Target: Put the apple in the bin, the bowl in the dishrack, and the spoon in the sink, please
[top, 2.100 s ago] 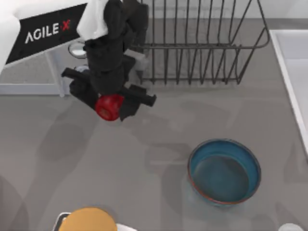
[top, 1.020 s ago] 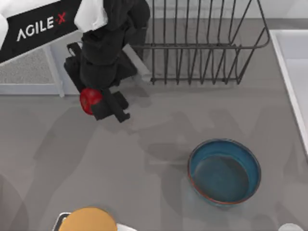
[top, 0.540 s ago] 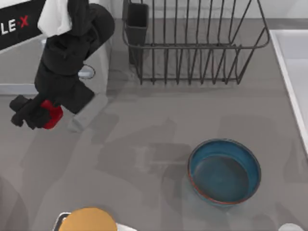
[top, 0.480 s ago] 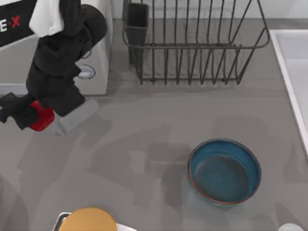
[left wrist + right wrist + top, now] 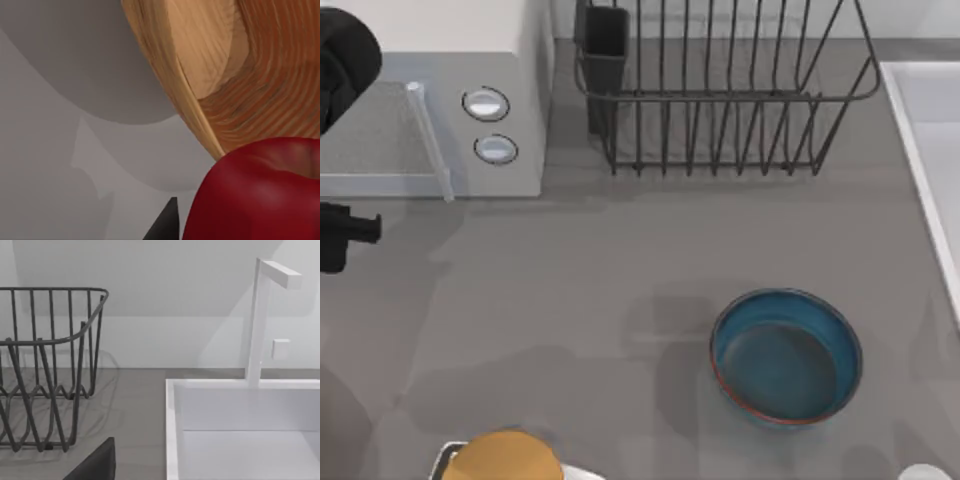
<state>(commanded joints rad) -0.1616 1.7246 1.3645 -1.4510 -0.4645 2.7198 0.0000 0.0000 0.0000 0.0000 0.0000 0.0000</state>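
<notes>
Our left gripper (image 5: 345, 232) at the table's nine o'clock edge, clamped on the small glossy red apple (image 5: 255, 192).
The apple's skin is smooth and deep red; past it curves a grained wooden bin (image 5: 240, 75). The blue bowl (image 5: 786, 356) sits toward five o'clock, the dark wire dishrack (image 5: 720, 90) at twelve.

Matte black left arm (image 5: 340, 60), rounded and bulky; black, blocky left claw (image 5: 345, 235)
</notes>
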